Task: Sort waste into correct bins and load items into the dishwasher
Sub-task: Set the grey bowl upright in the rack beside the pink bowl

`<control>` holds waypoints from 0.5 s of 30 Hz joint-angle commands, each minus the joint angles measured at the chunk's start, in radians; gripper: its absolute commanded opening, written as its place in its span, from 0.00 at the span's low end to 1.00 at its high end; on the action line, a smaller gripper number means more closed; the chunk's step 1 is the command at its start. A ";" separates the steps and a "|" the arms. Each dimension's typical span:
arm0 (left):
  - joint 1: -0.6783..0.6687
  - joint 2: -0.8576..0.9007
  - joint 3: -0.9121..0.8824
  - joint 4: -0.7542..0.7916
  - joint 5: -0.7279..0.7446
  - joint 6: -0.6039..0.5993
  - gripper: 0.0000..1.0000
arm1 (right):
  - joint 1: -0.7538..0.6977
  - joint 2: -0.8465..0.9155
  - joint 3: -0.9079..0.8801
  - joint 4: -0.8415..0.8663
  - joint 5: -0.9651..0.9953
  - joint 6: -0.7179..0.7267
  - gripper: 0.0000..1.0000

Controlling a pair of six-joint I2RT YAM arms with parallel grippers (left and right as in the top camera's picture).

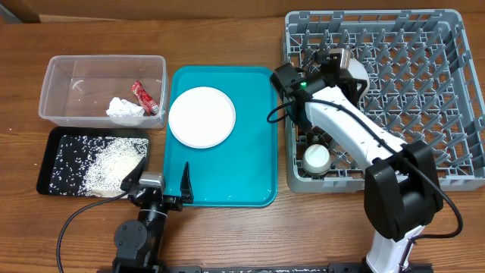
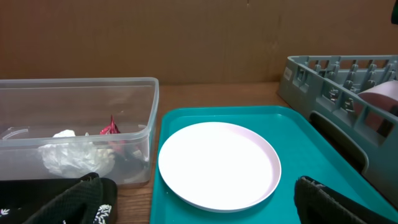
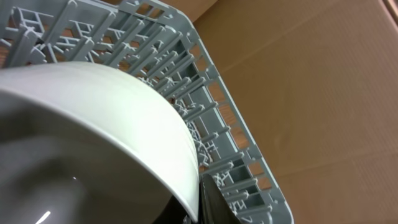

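Note:
My right gripper (image 1: 342, 64) is over the back left of the grey dish rack (image 1: 424, 91) and is shut on the rim of a white bowl (image 1: 358, 73). In the right wrist view the bowl (image 3: 93, 124) fills the left side, with a finger (image 3: 200, 208) pinching its rim. A white cup (image 1: 317, 157) stands in the rack's front left. The white plate (image 1: 201, 116) lies on the teal tray. My left gripper (image 1: 161, 184) is open and empty at the tray's near edge, short of the plate (image 2: 217, 163). The chopsticks are out of view.
The clear tub (image 1: 57, 83) at the back left holds the red wrapper (image 1: 143, 95) and the tissue wad (image 1: 123, 111). The black tray (image 1: 47, 163) in front of it holds rice grains (image 1: 114, 163). The teal tray (image 1: 250, 163) lies between these bins and the rack.

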 commanded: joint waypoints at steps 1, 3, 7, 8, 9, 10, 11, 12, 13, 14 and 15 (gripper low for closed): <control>0.005 -0.003 -0.005 0.000 -0.014 0.019 1.00 | -0.010 0.014 -0.005 0.019 0.000 -0.108 0.04; 0.005 -0.003 -0.005 0.000 -0.014 0.019 1.00 | -0.010 0.014 -0.005 0.015 -0.010 -0.109 0.04; 0.005 -0.003 -0.005 0.000 -0.014 0.019 1.00 | -0.010 0.014 -0.005 0.013 -0.032 -0.108 0.04; 0.005 -0.003 -0.005 0.000 -0.014 0.019 1.00 | -0.010 0.014 -0.005 0.013 -0.048 -0.108 0.04; 0.005 -0.003 -0.005 0.000 -0.014 0.019 1.00 | -0.010 0.014 -0.005 0.010 -0.070 -0.108 0.04; 0.005 -0.003 -0.005 0.000 -0.014 0.019 1.00 | -0.010 0.014 -0.008 0.004 -0.101 -0.103 0.04; 0.005 -0.003 -0.005 0.000 -0.014 0.019 1.00 | -0.010 0.014 -0.015 0.006 -0.105 -0.094 0.04; 0.005 -0.003 -0.005 0.000 -0.014 0.019 1.00 | -0.010 0.014 -0.024 0.007 -0.108 -0.092 0.04; 0.005 -0.003 -0.005 0.000 -0.014 0.019 1.00 | -0.010 0.014 -0.036 0.010 -0.109 -0.092 0.04; 0.005 -0.003 -0.005 0.000 -0.014 0.019 1.00 | -0.010 0.014 -0.045 0.010 -0.110 -0.092 0.04; 0.005 -0.003 -0.005 0.000 -0.014 0.019 1.00 | -0.010 0.014 -0.058 0.010 -0.111 -0.092 0.04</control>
